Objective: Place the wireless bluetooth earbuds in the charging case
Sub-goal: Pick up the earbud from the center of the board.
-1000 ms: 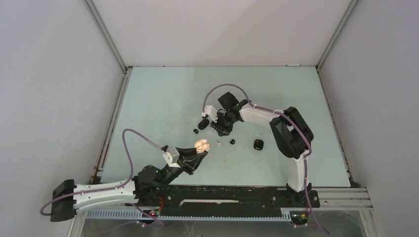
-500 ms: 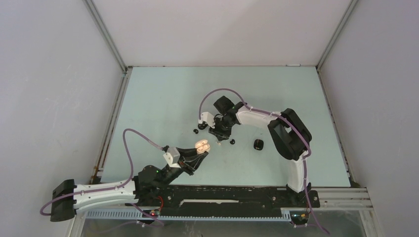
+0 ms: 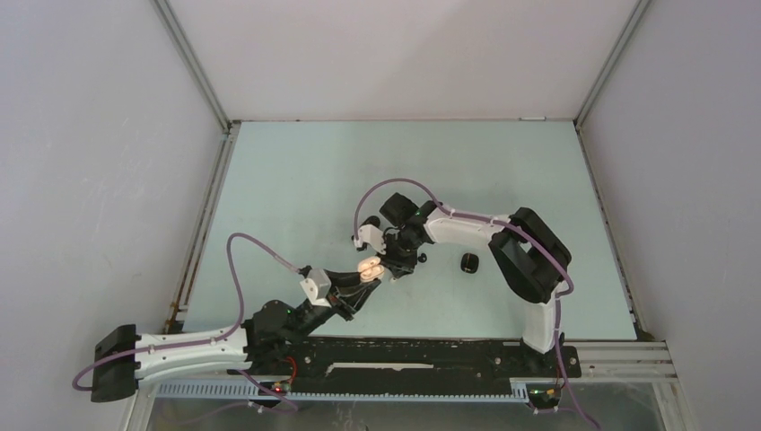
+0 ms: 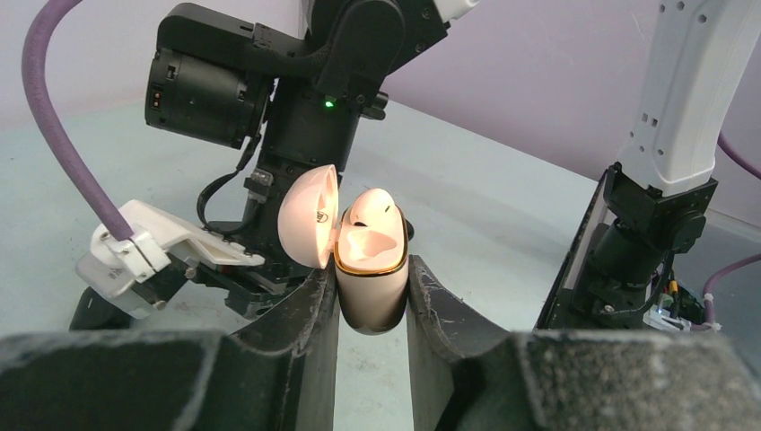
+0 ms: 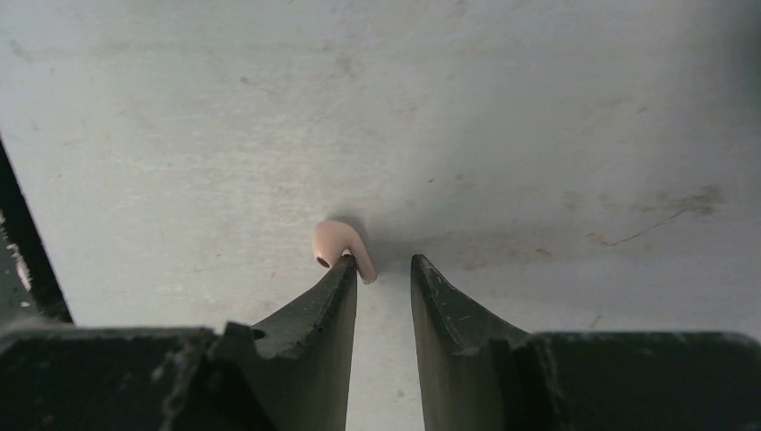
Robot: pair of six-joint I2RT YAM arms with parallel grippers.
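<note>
My left gripper [image 4: 371, 271] is shut on the open cream charging case [image 4: 370, 285], holding it upright with the lid [image 4: 309, 217] swung left. One whitish earbud [image 4: 371, 208] sits in the case. In the top view the case [image 3: 369, 267] is just left of my right gripper [image 3: 392, 260]. In the right wrist view my right gripper [image 5: 384, 266] is open, low over the table. A second whitish earbud [image 5: 334, 241] lies on the table, under the left fingertip, its stem showing in the gap between the jaws.
A closed black case [image 3: 468, 262] lies on the table right of the right gripper. A small black earbud [image 3: 421, 257] lies between them. The right arm's wrist [image 4: 305, 108] stands close behind the cream case. The right arm's base [image 4: 660, 193] is at the right.
The right arm has moved nearer, bringing its gripper beside the cream case. The left gripper has edged slightly forward, still holding the case.
</note>
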